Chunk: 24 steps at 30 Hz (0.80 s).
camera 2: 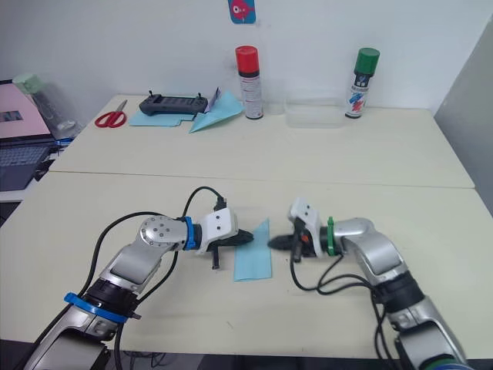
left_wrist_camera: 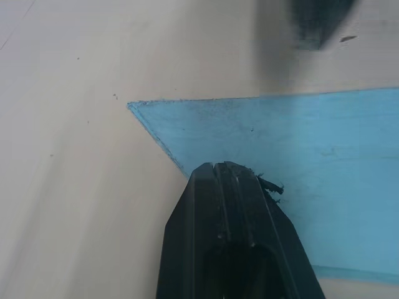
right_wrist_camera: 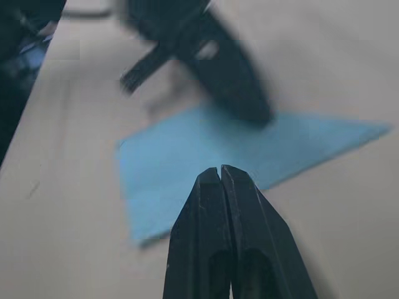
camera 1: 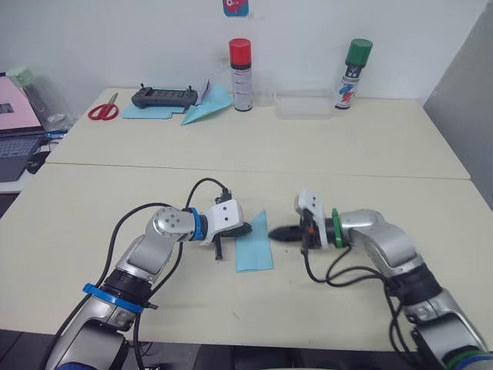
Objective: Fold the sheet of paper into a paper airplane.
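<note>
Nearest me, the table (camera 1: 92, 223), both arms reaching inward over it. The sheet of paper (camera 1: 254, 248), already folded to a pointed strip, lies flat between them. Left gripper (camera 1: 245, 229), fingers pressed together, tip resting on its left edge; right gripper (camera 1: 279, 233), also closed, just beside its right edge. I'd pin firmly left and sweep the crease slowly.

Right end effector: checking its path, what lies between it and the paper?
Bare tabletop. In the left eye view the shut right end effector points at the paper across a short bare stretch; the left end effector, also shut, rests on the paper's other side.
</note>
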Tool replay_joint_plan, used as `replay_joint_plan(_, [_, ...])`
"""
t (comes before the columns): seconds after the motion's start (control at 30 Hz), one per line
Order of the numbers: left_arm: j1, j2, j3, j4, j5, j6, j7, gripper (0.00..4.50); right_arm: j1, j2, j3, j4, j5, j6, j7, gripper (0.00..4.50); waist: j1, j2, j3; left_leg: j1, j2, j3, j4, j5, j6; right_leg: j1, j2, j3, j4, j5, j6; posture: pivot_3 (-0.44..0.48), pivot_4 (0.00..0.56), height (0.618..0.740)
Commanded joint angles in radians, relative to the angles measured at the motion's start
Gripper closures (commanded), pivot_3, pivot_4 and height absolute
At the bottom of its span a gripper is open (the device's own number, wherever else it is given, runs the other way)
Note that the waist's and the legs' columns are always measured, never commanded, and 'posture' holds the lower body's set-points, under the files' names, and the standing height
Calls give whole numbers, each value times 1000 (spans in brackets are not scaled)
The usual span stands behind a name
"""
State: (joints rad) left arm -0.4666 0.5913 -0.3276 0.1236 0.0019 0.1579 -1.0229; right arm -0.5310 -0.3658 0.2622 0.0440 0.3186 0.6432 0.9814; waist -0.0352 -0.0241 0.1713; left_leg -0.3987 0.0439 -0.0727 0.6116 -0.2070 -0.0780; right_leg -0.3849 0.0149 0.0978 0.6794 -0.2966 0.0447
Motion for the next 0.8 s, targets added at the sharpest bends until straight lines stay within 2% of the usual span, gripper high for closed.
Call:
replay_joint_plan(0.03, [14, -2, -39, 52, 49, 10, -1, 4500, -18, 59, -30, 85, -25, -32, -98, 4471, 2, 0, 0, 0, 0, 0, 0, 0, 0, 0, 0, 0, 0, 0, 0, 0, 150, 740])
replay_joint_plan(0.33, [23, -1, -37, 41, 54, 6, -4, 4500, -43, 109, 42, 224, -160, -127, -178, 4471, -1, 1, 0, 0, 0, 0, 0, 0, 0, -1, 0, 0, 1, 0, 0, 0, 150, 740])
replay_joint_plan(0.6, [37, 6, -31, 24, 51, 13, -3, 4500, -84, 127, -7, 375, -246, -241, -337, 4471, -4, 1, -1, 2, 0, 0, 0, 0, 0, 1, 0, 0, 1, 0, 0, 0, 150, 740])
replay_joint_plan(0.8, [39, 4, -28, 21, 44, 21, -2, 4500, -83, 116, -62, 357, -227, -302, -358, 4471, -3, 1, -1, 1, 0, 0, 0, 0, 0, 1, 0, 0, 1, 0, 0, 0, 150, 740])
